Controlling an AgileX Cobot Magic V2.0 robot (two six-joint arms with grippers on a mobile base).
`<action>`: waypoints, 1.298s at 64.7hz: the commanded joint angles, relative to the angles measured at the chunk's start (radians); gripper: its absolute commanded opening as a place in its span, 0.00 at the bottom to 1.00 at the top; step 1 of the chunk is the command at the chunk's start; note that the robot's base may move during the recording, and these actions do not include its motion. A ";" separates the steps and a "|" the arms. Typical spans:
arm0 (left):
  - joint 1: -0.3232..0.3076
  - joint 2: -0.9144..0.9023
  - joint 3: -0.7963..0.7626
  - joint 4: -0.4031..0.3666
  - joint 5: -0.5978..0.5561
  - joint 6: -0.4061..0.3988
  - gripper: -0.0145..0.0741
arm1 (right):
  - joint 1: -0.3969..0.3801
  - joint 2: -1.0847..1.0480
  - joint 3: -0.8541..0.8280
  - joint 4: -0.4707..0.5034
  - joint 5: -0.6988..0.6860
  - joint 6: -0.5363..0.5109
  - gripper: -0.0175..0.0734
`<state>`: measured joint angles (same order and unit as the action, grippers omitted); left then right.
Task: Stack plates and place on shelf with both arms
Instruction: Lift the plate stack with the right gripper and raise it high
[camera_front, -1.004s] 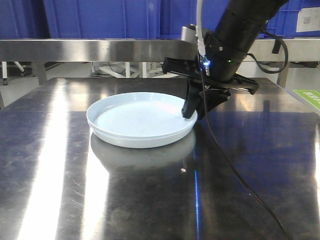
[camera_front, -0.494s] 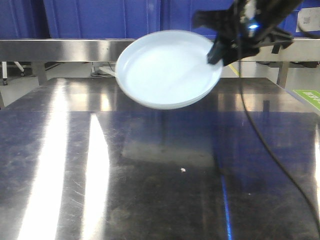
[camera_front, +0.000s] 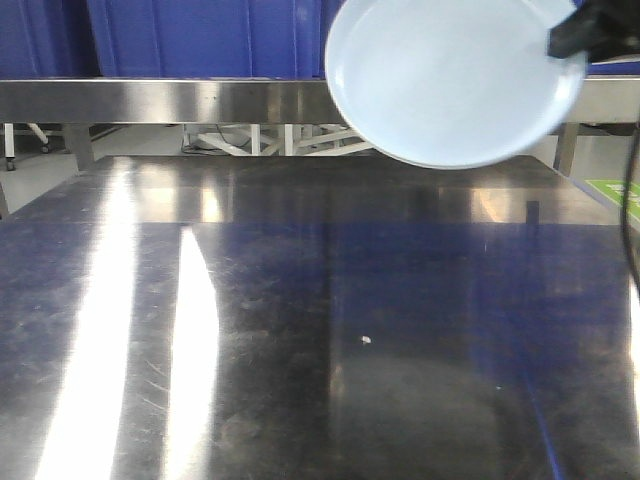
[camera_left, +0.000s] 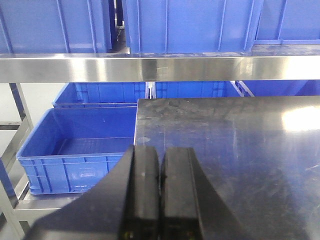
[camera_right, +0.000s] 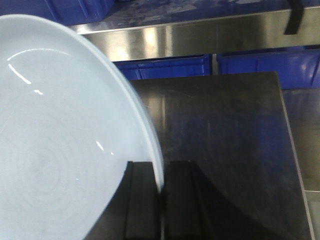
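pale bluish-white round glossy plate (camera_front: 455, 80) held over dark steel tabletop (camera_front: 300, 330)

the black right gripper (camera_right: 163, 172) pinches the plate's rim, tilting it in the air before the brushed stainless-steel shelf rail (camera_front: 150, 100). the black left gripper (camera_left: 160, 155) hangs by the tabletop's edge, fingers pressed together

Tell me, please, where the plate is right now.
In the front view the plate hangs tilted at upper right, above the table, its rim pinched by the right gripper.

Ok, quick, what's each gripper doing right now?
Left gripper: shut, holding nothing.
Right gripper: shut on the rim of the plate.
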<state>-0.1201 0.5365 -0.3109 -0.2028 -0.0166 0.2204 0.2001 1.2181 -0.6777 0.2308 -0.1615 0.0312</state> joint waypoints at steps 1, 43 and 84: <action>0.004 0.000 -0.039 -0.003 -0.080 -0.004 0.26 | -0.004 -0.130 0.054 -0.017 -0.110 -0.047 0.25; 0.004 0.000 -0.039 -0.003 -0.080 -0.004 0.26 | -0.004 -0.755 0.436 -0.029 -0.108 -0.120 0.25; 0.004 0.000 -0.039 -0.003 -0.080 -0.004 0.26 | -0.004 -0.764 0.438 -0.029 -0.104 -0.120 0.25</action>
<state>-0.1201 0.5365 -0.3109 -0.2028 -0.0166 0.2204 0.2001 0.4548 -0.2069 0.2109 -0.1673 -0.0849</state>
